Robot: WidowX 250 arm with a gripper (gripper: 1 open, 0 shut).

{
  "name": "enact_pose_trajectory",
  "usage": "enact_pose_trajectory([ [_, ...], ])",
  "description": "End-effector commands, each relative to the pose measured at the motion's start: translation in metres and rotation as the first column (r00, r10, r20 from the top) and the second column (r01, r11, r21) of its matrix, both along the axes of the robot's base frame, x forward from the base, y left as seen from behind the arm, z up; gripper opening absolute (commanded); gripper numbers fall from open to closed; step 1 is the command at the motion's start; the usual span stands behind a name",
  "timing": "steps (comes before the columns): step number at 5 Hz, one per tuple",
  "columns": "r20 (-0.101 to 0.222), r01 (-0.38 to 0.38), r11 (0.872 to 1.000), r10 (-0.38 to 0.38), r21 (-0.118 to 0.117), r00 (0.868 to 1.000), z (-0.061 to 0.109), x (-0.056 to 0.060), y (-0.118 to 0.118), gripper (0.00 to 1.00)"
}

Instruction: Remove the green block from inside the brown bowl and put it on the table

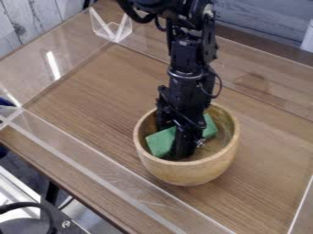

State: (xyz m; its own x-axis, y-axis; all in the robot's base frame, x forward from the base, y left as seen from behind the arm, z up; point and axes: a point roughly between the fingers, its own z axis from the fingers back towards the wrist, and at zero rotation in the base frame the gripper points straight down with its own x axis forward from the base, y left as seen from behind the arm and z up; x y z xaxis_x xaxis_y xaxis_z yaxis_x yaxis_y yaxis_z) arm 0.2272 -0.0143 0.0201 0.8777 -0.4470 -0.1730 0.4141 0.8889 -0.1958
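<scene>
The brown bowl (189, 161) sits on the table (98, 101) near its front right part. The green block (164, 140) lies inside the bowl, leaning against the left inner wall, with another green part showing to the right of the fingers. My black gripper (185, 148) reaches straight down into the bowl and its fingers are shut on the green block. The arm rises from the bowl toward the top of the view. The fingertips themselves are partly hidden by the bowl's rim and the block.
Low clear acrylic walls (73, 169) edge the tabletop on the left, front and back. A clear bracket (113, 29) stands at the far back corner. Dark cables (31, 219) lie outside the wall at the lower left.
</scene>
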Motion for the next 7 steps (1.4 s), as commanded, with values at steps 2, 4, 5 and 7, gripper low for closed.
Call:
enact_pose_trajectory([
  [2, -0.026, -0.007, 0.999, 0.008, 0.039, 1.0, -0.008, -0.009, 0.001, 0.0],
  [4, -0.014, -0.015, 0.998, 0.016, 0.059, 1.0, -0.005, -0.008, 0.003, 0.0],
  [5, -0.006, -0.009, 0.998, 0.01, 0.068, 1.0, -0.001, -0.008, 0.004, 0.0],
  [7, 0.027, -0.021, 0.996, 0.018, 0.092, 0.999, 0.002, -0.006, 0.015, 0.0],
])
